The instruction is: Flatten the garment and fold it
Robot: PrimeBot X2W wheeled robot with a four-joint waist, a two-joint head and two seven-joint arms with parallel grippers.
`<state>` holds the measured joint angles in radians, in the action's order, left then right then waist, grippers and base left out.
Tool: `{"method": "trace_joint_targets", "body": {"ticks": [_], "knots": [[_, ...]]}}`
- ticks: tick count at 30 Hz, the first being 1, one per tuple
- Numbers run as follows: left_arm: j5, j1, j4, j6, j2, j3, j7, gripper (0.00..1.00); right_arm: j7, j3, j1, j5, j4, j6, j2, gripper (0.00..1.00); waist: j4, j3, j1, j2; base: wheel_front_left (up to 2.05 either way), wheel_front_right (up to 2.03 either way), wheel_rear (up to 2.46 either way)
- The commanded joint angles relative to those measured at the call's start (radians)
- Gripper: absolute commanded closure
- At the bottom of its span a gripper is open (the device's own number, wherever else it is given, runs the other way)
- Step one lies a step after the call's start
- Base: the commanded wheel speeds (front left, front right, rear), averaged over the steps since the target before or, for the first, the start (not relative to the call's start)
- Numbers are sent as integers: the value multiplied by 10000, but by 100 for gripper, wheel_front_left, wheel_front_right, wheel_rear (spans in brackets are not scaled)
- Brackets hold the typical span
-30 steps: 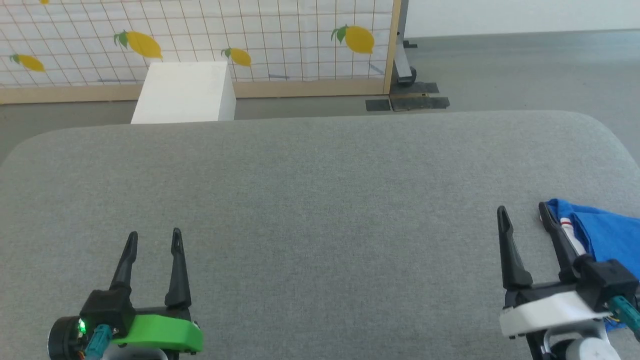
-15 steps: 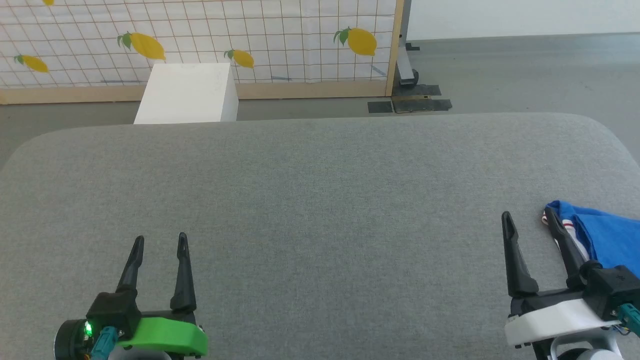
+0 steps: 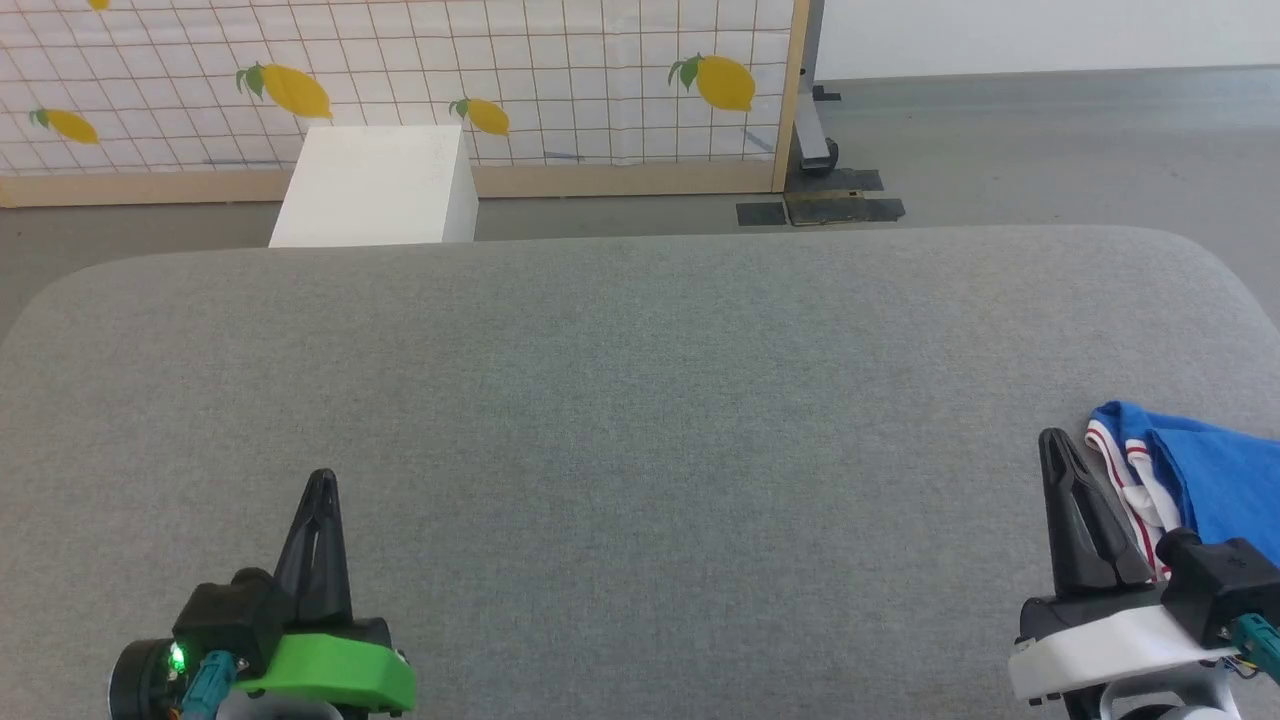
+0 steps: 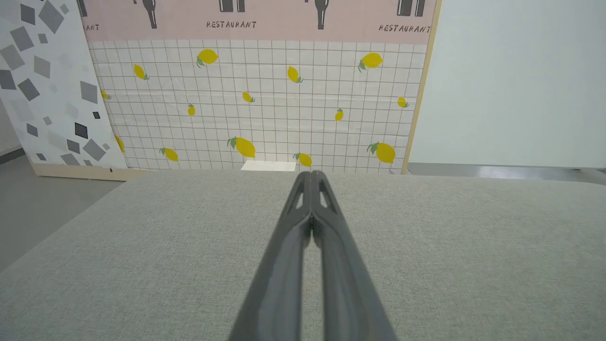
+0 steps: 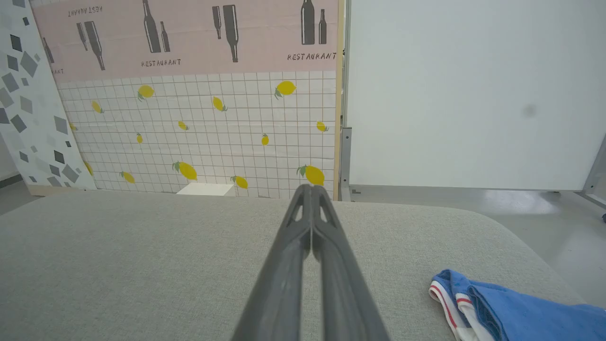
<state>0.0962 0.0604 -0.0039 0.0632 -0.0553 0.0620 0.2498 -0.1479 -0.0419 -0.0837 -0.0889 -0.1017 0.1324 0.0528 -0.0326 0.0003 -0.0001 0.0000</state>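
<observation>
Now holding the right gripper (image 3: 1052, 442) pinched together on nothing, the garment (image 3: 1215, 480) folded just to its right, the left gripper (image 3: 322, 482), equally closed and empty, well to its left. Probably keeping the fingers (image 3: 1078, 525) shut next, leaving the garment where it is.

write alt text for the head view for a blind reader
A folded blue garment lies at the right edge of the grey table, beside the shut right gripper. The shut left gripper sits lower left; a lemon-print screen and white box stand behind.
</observation>
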Motion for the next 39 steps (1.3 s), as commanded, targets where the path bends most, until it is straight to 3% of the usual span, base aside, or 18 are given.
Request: {"method": "trace_joint_targets", "body": {"ticks": [1,39], "knots": [[-41,-26,2,-28,2,-6,-45,100,63,12,37,38,35,-1,-1,100,5,0,1,0,0,0,0],[-331,-208,14,-218,18,-199,-817,100,509,140,289,306,344,-6,-9,100,106,-1,1,0,0,0,0]]}}
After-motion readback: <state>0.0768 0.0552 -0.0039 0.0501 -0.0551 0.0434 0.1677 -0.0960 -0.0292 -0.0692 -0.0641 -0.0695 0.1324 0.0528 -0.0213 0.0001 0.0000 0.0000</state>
